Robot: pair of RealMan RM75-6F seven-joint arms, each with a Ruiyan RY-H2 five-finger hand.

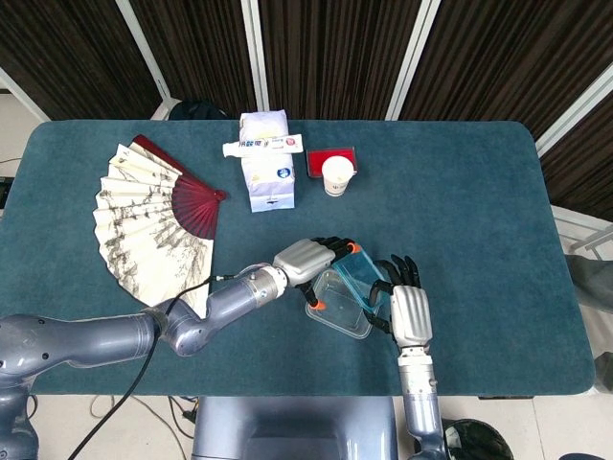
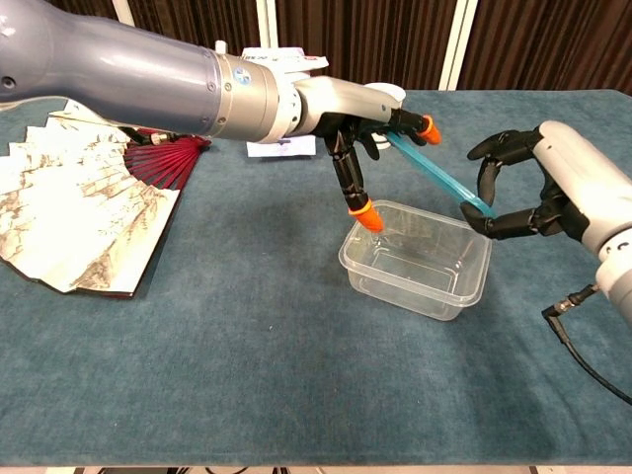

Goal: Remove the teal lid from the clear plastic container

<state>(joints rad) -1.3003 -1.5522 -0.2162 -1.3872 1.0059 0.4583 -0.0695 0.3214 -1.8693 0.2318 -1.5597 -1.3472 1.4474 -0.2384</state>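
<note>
The teal lid [image 2: 435,175] [image 1: 359,276] is tilted steeply, its high end pinched in my left hand [image 2: 360,117] [image 1: 312,260] above the clear plastic container [image 2: 416,273] [image 1: 335,305]. The container stands open on the blue cloth, and one orange-tipped finger [image 2: 362,213] points down at its left rim. My right hand [image 2: 546,186] [image 1: 403,309] sits at the container's right end, fingers curved. The lid's low end lies between those fingers. They grip it.
A spread paper fan [image 1: 153,225] [image 2: 79,212] covers the left of the table. A white box with a tube on top [image 1: 264,161], a paper cup [image 1: 336,175] and a red flat item [image 1: 332,153] stand at the back. A black cable [image 2: 583,341] trails below my right wrist.
</note>
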